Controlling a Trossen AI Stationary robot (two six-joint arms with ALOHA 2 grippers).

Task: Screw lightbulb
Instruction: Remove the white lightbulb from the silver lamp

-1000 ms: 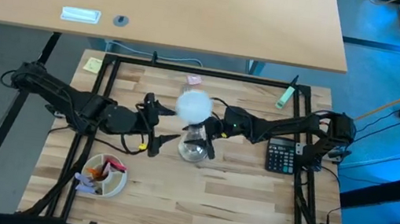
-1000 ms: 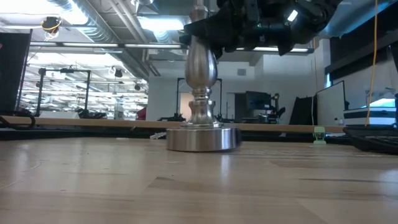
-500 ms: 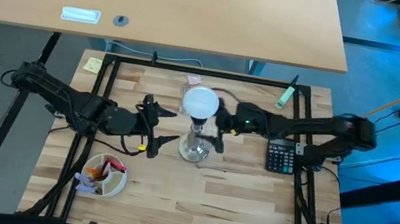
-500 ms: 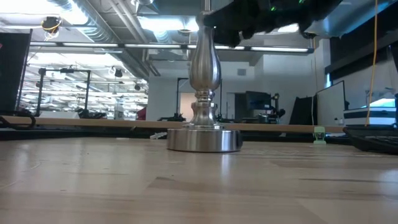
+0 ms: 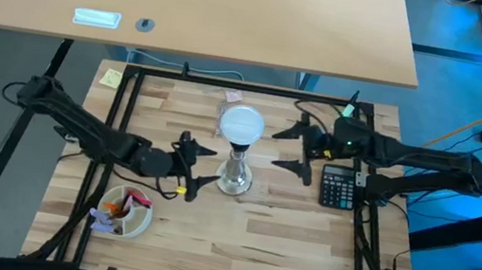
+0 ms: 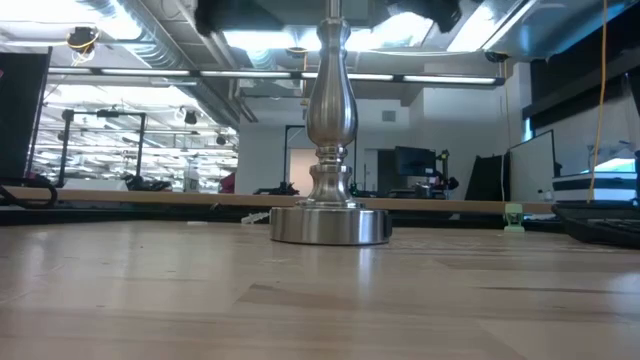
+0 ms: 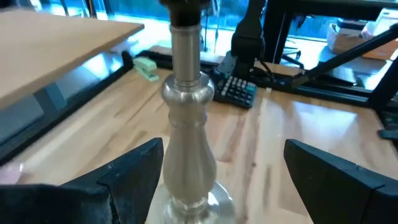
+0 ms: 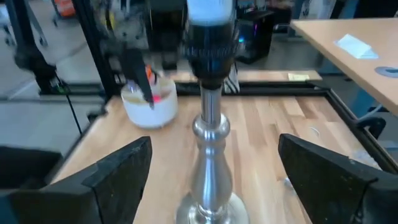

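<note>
The white lightbulb (image 5: 242,124) stands upright, its narrow end in the black socket (image 8: 210,56) on top of the shiny silver stand (image 6: 330,150). The stand's round foot (image 6: 330,225) rests on the wooden table. My left gripper (image 5: 201,165) is open on the stand's left, level with its upper stem. In the left wrist view the stand's stem (image 7: 186,124) shows between its spread fingers, and I see no touch. My right gripper (image 5: 278,148) is open on the stand's right, higher up and well clear of the bulb.
A black calculator (image 5: 339,186) lies under the right arm. A white bowl (image 5: 126,212) with small items sits near the front left. A green object (image 5: 344,117) and paper notes (image 5: 111,78) lie along the far edge. Black frame rails (image 5: 229,84) border the tabletop.
My right gripper has opened, let go below the bulb and drawn back up and toward the table's right edge. The stand, which leaned slightly left, now stands upright with the bulb on top. My left gripper has sunk lower beside the stand, still open.
</note>
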